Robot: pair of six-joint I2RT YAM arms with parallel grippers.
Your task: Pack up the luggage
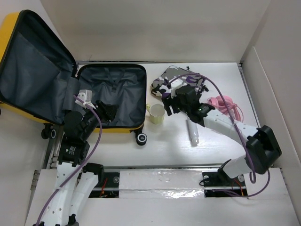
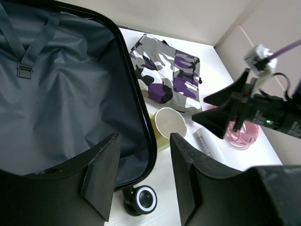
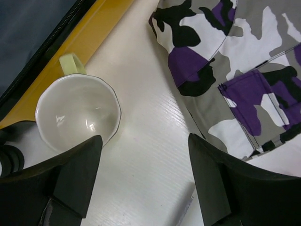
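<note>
One yellow luggage (image 1: 123, 89) lies open at the far left of the table (image 1: 164, 146), its lid leaning left. The left gripper (image 1: 107, 112) hangs over its near right edge, jaws part open, holding nothing. Just right stands a green cup (image 1: 156, 113). The right gripper (image 3: 146, 169), spread wide and empty, hovers between the cup and a camouflage cloth (image 1: 175, 77).

My left arm (image 1: 59, 197) and right arm (image 1: 225, 123) are white with black joints. A purple cable (image 2: 288, 46) runs along each. My fingers (image 3: 214, 174) are black. One tiny green light (image 2: 268, 122) glows.
</note>
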